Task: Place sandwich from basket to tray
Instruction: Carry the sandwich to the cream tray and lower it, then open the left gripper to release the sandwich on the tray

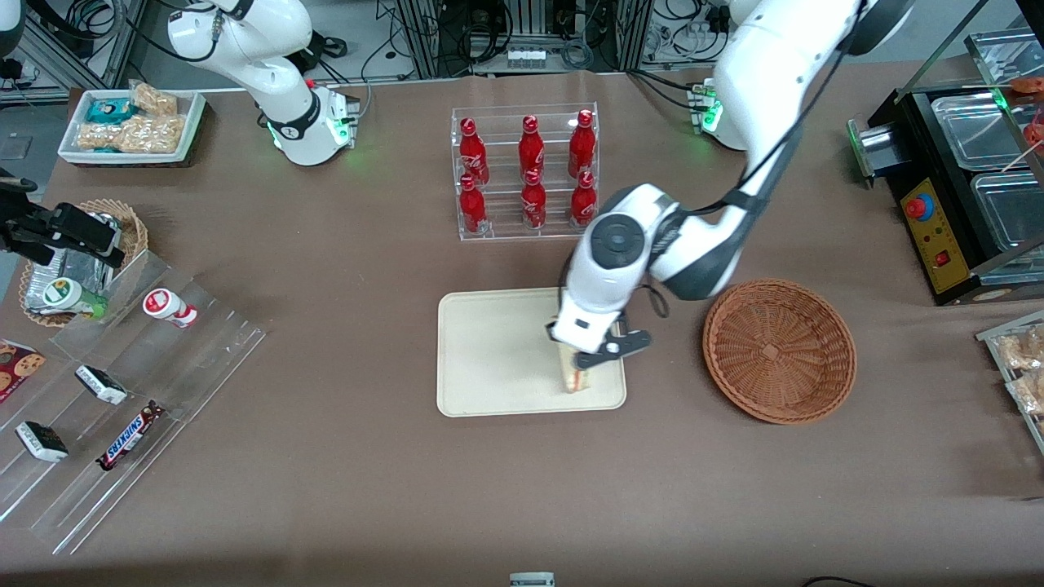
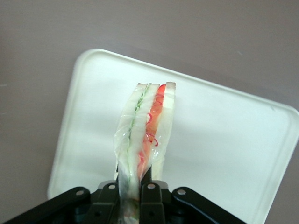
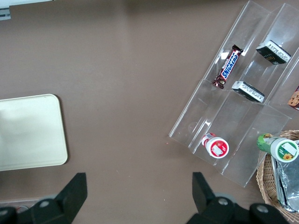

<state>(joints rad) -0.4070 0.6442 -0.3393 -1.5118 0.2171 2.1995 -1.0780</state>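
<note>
The sandwich [image 1: 573,374], a wrapped white-bread wedge with red-orange and green filling, hangs in my left gripper [image 1: 581,364] over the cream-beige tray [image 1: 489,359], near the tray's end that faces the basket. I cannot tell whether its lower end touches the tray. In the left wrist view the gripper [image 2: 134,189] is shut on the sandwich [image 2: 145,126], with the tray [image 2: 219,135] below it. The round reddish-brown wicker basket [image 1: 779,350] stands empty beside the tray, toward the working arm's end of the table.
A clear rack of red bottles [image 1: 527,173] stands farther from the front camera than the tray. A clear stepped display with snack bars [image 1: 122,391] and a small wicker basket [image 1: 81,261] lie toward the parked arm's end. A black appliance [image 1: 962,187] stands at the working arm's end.
</note>
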